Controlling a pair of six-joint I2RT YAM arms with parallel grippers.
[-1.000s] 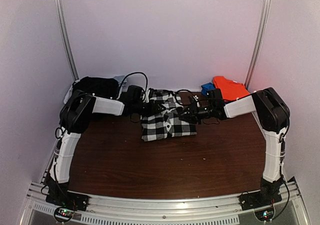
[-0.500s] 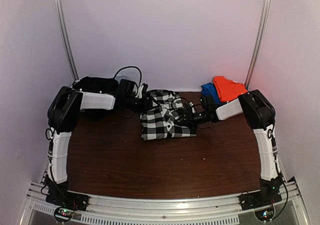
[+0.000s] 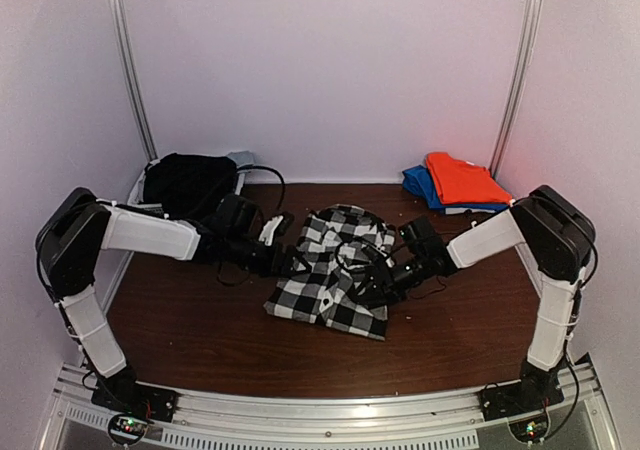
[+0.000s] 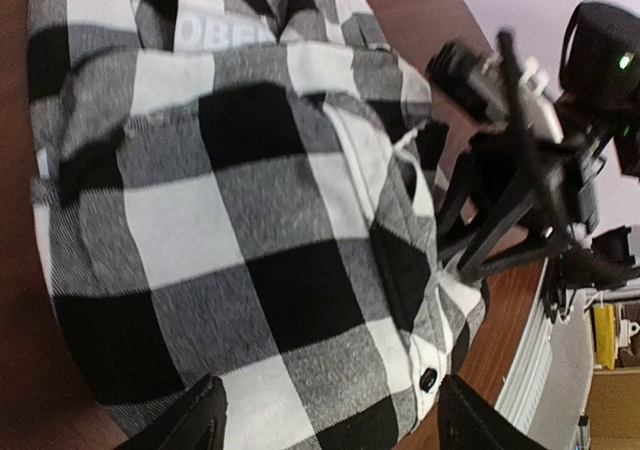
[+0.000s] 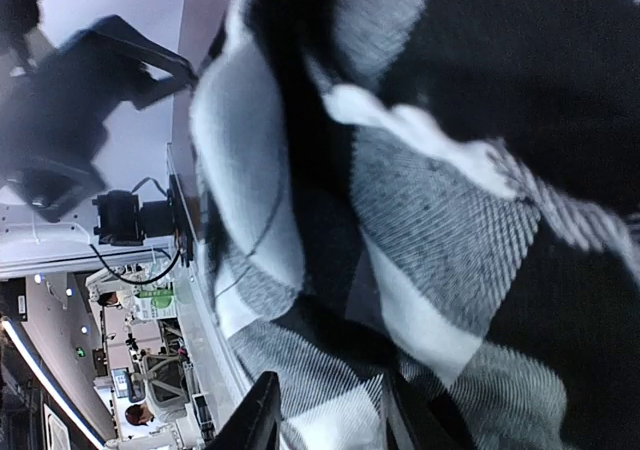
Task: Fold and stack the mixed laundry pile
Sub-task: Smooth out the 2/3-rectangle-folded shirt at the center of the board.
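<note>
The black-and-white checked shirt (image 3: 330,270) lies rumpled on the middle of the brown table. My left gripper (image 3: 290,262) is at its left edge. In the left wrist view that gripper (image 4: 335,415) stands open, its fingers (image 4: 185,425) wide apart over flat checked cloth (image 4: 230,220). My right gripper (image 3: 372,282) is at the shirt's right side. In the right wrist view it (image 5: 325,410) has narrow jaws with bunched checked cloth (image 5: 420,200) between them. A black garment (image 3: 190,182) sits at the back left. An orange-red one (image 3: 460,177) lies folded at the back right.
The orange-red garment rests on a blue cloth (image 3: 415,182) by the right wall. A pale basket rim (image 3: 240,158) shows beside the black garment. Bare table (image 3: 200,340) stretches in front of the shirt to the metal front rail (image 3: 320,410). Walls close in on three sides.
Both arms have pulled toward the front and dragged the checked shirt from the back to the middle, leaving it more rumpled. The left jaws have spread wider.
</note>
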